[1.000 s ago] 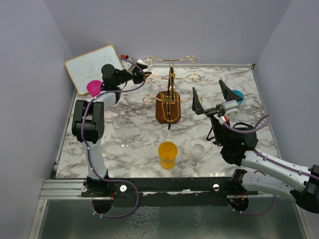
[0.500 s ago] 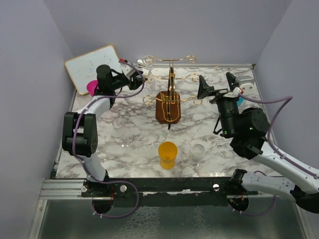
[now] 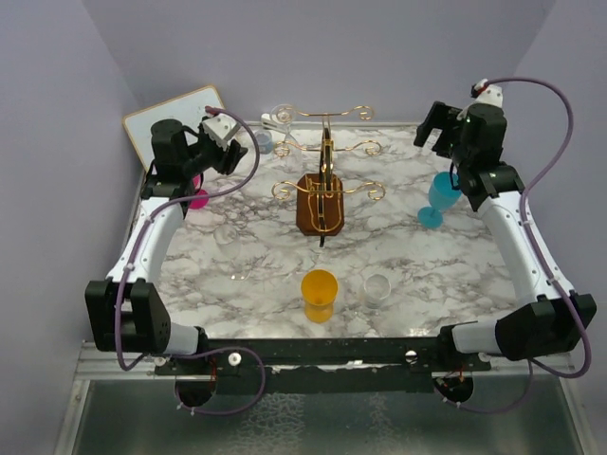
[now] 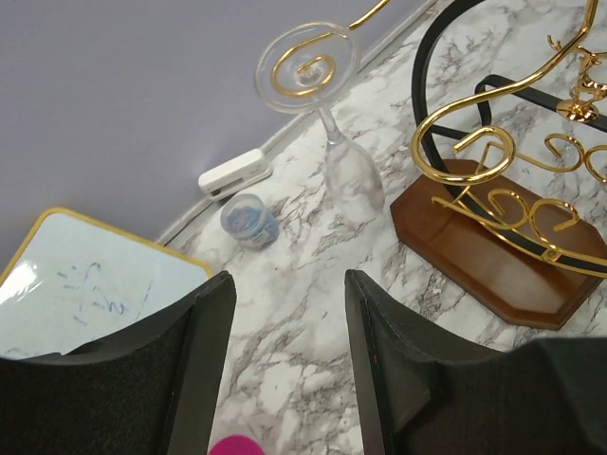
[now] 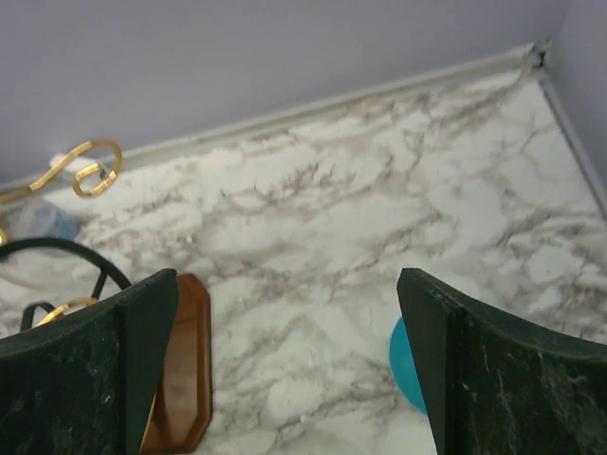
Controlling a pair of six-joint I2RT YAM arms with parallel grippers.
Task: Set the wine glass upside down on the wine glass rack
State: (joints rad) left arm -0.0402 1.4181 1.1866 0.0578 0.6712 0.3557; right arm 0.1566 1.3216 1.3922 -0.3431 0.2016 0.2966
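A clear wine glass (image 4: pixel 354 175) hangs upside down, its foot (image 4: pixel 305 66) caught in a scroll arm at the far left of the gold wire rack (image 3: pixel 325 147). The rack stands on a brown wooden base (image 4: pixel 484 242). My left gripper (image 4: pixel 289 360) is to the left of the glass and apart from it, open, with only marble between its fingers; in the top view the left gripper (image 3: pixel 235 152) hovers beside the whiteboard. My right gripper (image 5: pixel 285 370) is open and empty, raised at the far right (image 3: pixel 434 133) above a blue wine glass (image 3: pixel 442 194).
A whiteboard (image 3: pixel 175 118) leans at the back left, with a white eraser (image 4: pixel 235 173) and a small blue-lidded jar (image 4: pixel 249 220) near it. A pink glass (image 3: pixel 197 197) stands under the left arm. An orange cup (image 3: pixel 319 292) and a clear tumbler (image 3: pixel 377 287) stand near the front.
My left gripper has opened wider and drawn back to the left from the rack, leaving the clear glass hanging. My right arm has swung further right and back, and come down.
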